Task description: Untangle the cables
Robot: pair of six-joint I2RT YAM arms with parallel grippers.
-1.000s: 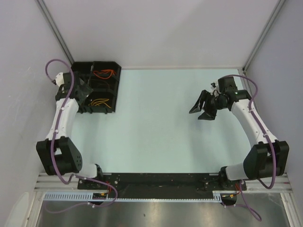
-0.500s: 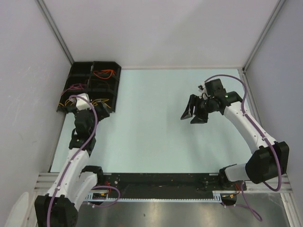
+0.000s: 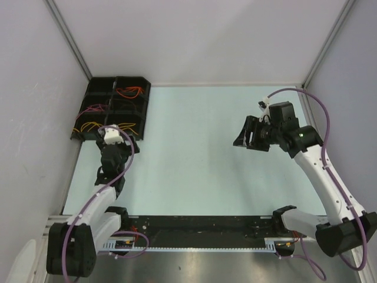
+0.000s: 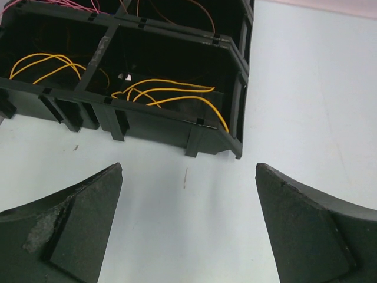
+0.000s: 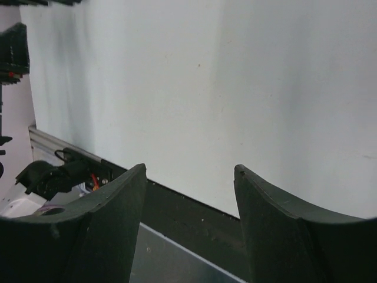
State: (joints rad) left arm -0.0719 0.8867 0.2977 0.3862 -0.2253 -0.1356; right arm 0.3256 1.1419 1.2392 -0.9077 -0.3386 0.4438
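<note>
Cables in black bin just ahead of left pincer, released, empty. Right pincer released, well apart.

Black divided tray sitting on a pale bench.
It is occupying the far left corner, close to the grey left wall; a black strip is running along the bench's near edge.

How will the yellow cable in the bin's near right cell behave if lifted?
Probably floppy: the yellow cable lies in loose curved loops, so it should sag and trail. Likely very light, being so thin. It may snag: its loops overlap and sit below the bin walls.
</note>
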